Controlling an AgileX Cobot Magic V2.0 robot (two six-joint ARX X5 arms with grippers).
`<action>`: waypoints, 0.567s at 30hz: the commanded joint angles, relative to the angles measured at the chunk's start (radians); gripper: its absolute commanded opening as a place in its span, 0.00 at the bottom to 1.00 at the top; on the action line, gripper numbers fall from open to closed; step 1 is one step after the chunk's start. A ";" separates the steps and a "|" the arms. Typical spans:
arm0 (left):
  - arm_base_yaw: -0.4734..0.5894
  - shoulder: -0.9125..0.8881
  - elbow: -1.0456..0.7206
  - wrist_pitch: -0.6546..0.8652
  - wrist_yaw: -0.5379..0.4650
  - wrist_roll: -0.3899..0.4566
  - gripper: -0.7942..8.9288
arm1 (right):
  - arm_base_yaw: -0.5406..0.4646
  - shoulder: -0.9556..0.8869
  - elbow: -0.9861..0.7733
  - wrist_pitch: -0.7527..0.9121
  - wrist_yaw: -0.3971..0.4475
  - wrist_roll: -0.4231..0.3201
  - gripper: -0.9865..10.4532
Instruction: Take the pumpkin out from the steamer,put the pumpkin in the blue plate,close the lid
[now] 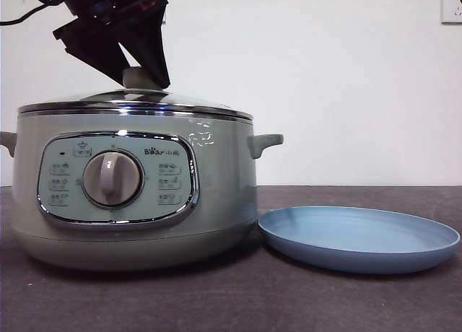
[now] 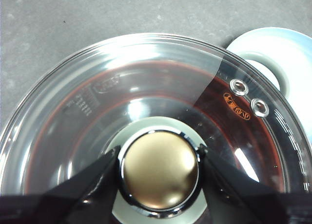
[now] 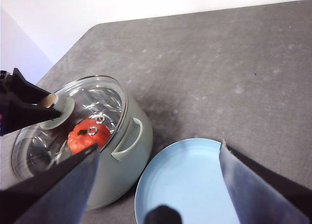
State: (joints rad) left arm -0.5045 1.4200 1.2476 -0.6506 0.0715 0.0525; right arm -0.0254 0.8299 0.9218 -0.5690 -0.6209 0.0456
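The sage-green steamer (image 1: 130,202) stands at the left with its glass lid (image 1: 137,101) resting on the rim. My left gripper (image 1: 141,76) comes down from above and is shut on the lid's knob (image 2: 160,170), one jaw on each side. The pumpkin (image 3: 85,136) shows orange-red through the glass, inside the steamer (image 3: 131,151). The blue plate (image 1: 359,238) lies empty on the table just right of the steamer. My right gripper (image 3: 159,146) is open and empty, hovering high above the plate (image 3: 185,180).
The dark grey tabletop (image 1: 325,303) extends in front of and behind the pot and plate. A white wall stands behind. A white wall socket (image 1: 451,7) is at the upper right.
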 commanded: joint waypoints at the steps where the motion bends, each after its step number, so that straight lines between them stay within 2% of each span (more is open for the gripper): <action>1: -0.001 -0.053 0.000 0.037 0.003 0.004 0.07 | 0.002 0.004 0.003 0.003 -0.004 0.006 0.44; 8: 0.000 -0.197 0.002 0.035 -0.003 0.001 0.07 | 0.045 0.023 0.003 0.014 -0.009 0.009 0.44; 14: 0.000 -0.362 0.002 -0.007 -0.117 0.001 0.07 | 0.164 0.081 0.005 0.045 0.010 0.010 0.44; 17: 0.000 -0.448 0.002 -0.043 -0.182 0.001 0.07 | 0.258 0.124 0.018 0.067 0.079 0.011 0.44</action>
State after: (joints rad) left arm -0.5045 1.0073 1.2419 -0.7280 -0.0933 0.0521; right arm 0.2058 0.9432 0.9283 -0.5148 -0.5568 0.0521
